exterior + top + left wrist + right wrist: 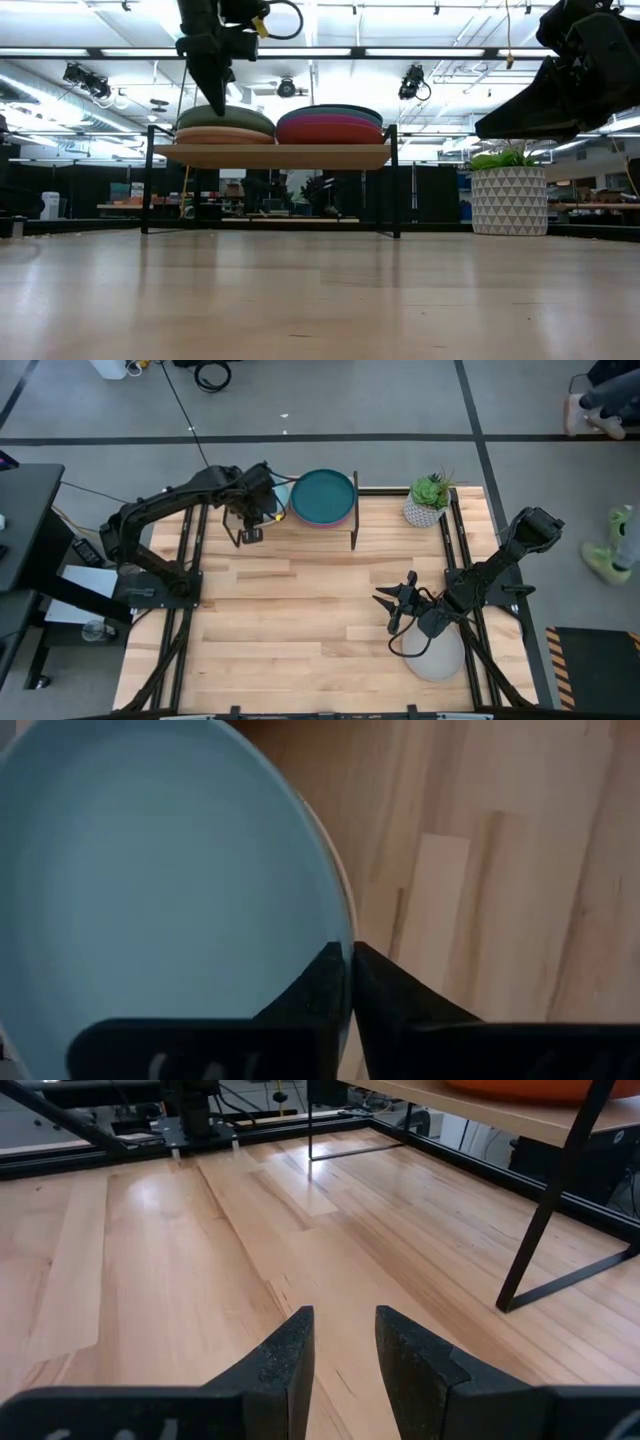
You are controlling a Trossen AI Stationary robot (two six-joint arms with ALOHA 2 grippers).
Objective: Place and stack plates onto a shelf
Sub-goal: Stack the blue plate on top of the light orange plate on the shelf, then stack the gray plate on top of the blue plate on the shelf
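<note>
The left gripper (pixel 252 510) hangs over the left end of the shelf (pixel 270 156), its two fingers (pixel 330 982) pinched together on the rim of a light blue plate (pixel 160 890) that tops the left stack. In the low view that stack shows a greenish plate above tan ones, and beside it on the shelf's right half sits a second stack, pink and red plates under a dark teal plate (pixel 323 497). The shelf stands at the far edge of the wooden table (pixel 300 620), left of a potted plant (pixel 430 500) in the far right corner. The right gripper (pixel 395 605) waits above the table's right half, well apart from the shelf, its fingers (pixel 290 1360) slightly parted and holding nothing. A grey plate (pixel 436 656) lies under the right arm near the table's near right corner
</note>
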